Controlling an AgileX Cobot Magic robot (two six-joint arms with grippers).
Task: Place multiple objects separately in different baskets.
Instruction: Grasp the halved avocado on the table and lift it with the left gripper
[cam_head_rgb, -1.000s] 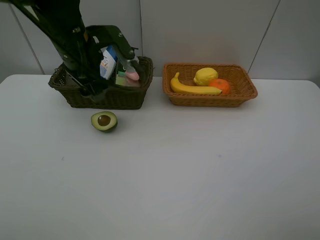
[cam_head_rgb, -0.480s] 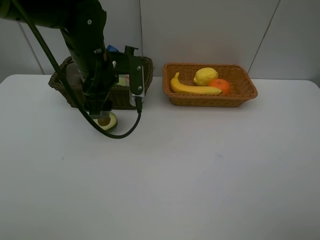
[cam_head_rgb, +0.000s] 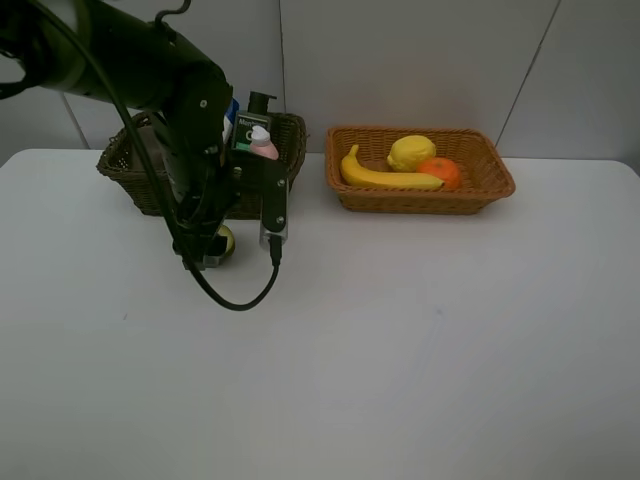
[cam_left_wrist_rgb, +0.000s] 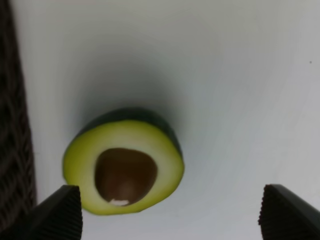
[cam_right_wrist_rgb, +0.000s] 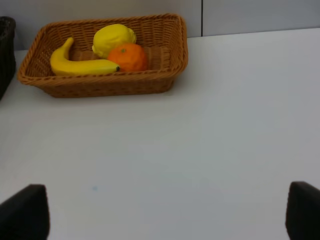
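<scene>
Halved avocado (cam_left_wrist_rgb: 124, 167) — between spread left gripper (cam_left_wrist_rgb: 170, 212) fingertips

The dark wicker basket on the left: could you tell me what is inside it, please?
In the dark wicker basket, a small pink bottle and a dark green labelled bottle show at its right end. The left arm covers much of the rest of its inside.

baskets: we count two, a dark basket (cam_head_rgb: 125, 165) upper left and a tan basket (cam_head_rgb: 420, 197) upper right
fruits in tan basket: three, banana (cam_head_rgb: 385, 177), lemon (cam_head_rgb: 411, 152), orange (cam_head_rgb: 441, 172)
avocado halves (cam_left_wrist_rgb: 124, 162): one
bottles we can make out: two, one pink, one dark green
</scene>
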